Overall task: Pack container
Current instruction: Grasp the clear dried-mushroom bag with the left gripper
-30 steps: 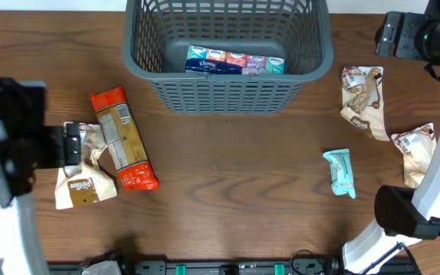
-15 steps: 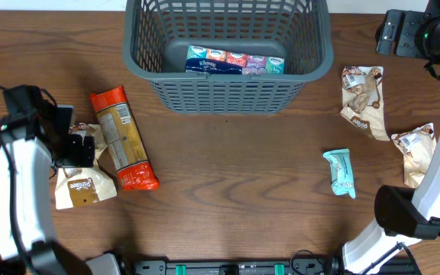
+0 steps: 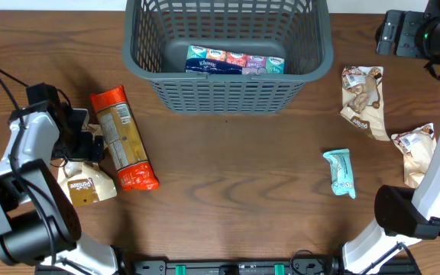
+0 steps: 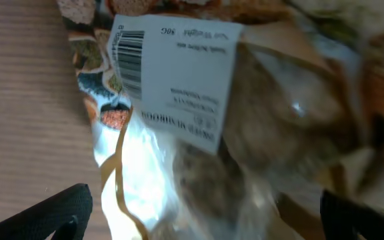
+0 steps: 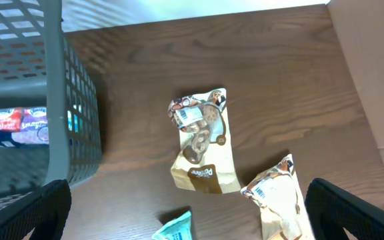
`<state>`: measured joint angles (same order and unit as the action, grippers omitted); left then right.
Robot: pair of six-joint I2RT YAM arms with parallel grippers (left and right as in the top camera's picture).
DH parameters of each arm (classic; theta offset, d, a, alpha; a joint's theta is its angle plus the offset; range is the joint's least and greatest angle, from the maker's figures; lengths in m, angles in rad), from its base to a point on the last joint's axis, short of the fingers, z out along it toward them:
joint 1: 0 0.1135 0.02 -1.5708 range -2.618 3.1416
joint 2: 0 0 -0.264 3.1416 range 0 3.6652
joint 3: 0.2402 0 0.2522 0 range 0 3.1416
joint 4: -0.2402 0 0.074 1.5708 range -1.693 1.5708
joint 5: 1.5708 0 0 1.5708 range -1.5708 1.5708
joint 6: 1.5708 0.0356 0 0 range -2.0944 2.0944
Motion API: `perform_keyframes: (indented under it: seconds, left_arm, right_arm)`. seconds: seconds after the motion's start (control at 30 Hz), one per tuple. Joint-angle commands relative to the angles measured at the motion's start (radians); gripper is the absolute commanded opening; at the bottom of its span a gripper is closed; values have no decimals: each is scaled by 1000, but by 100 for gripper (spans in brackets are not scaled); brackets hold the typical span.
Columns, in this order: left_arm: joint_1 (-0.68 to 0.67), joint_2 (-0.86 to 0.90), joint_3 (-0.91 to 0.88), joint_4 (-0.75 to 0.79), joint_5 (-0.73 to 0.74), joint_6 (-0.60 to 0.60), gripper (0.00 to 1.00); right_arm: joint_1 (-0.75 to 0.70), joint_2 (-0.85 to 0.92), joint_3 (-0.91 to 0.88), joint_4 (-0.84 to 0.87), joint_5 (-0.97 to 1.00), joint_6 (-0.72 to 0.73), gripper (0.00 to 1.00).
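Left tool [image 3: 85, 143] spread wide, straddling the top end of a crinkled brown-and-white foil snack packet [image 4: 232, 120]; not closed on it. Packet's long axis runs near-to-far on the bench. Dark grey-green slotted plastic basket [image 3: 228, 98] lies far-right of it, long axis left-right. Right tool [image 5: 191, 215] wide, empty, high by the basket's right end.

Basket at the back, packets on both sides.
The basket [image 3: 228, 95] stands far and central on the table [image 3: 235, 176], with 1 tissue pack [image 3: 235, 61] in it. Front-left lies a long packet [image 3: 123, 137], touching the left pouch [image 3: 82, 183] beside it. On the right lie the far pouch [image 3: 363, 99], the edge pouch [image 3: 416, 153], and a bar [image 3: 340, 172] nearer the front.
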<state>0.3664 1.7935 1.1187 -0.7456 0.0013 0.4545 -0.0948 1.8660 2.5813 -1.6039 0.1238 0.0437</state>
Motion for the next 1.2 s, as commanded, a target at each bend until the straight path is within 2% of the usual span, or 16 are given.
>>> perform_keyframes:
  seconds: [0.0,0.37,0.4,0.57,0.77,0.83,1.17]
  left_arm:
    - [31,35,0,16,10,28,99]
    - [82,85,0,56,56,27,100]
    - [82,85,0,56,63,27,98]
    - [81,85,0,47,127,26,56]
    - [80,82,0,34,149,0,31]
    - [77,72,3,34,149,-28,7]
    - [29,-85,101,-92,149,-66,6]
  right_arm:
    - [5,2,1,-3,1,-16,99]
    - [5,2,1,-4,1,-16,99]
    - [5,2,1,-5,1,-15,99]
    - [5,2,1,-4,1,-16,99]
    - [5,2,1,-4,1,-16,99]
    - [5,2,1,-4,0,-15,99]
    - [5,2,1,-5,0,-15,99]
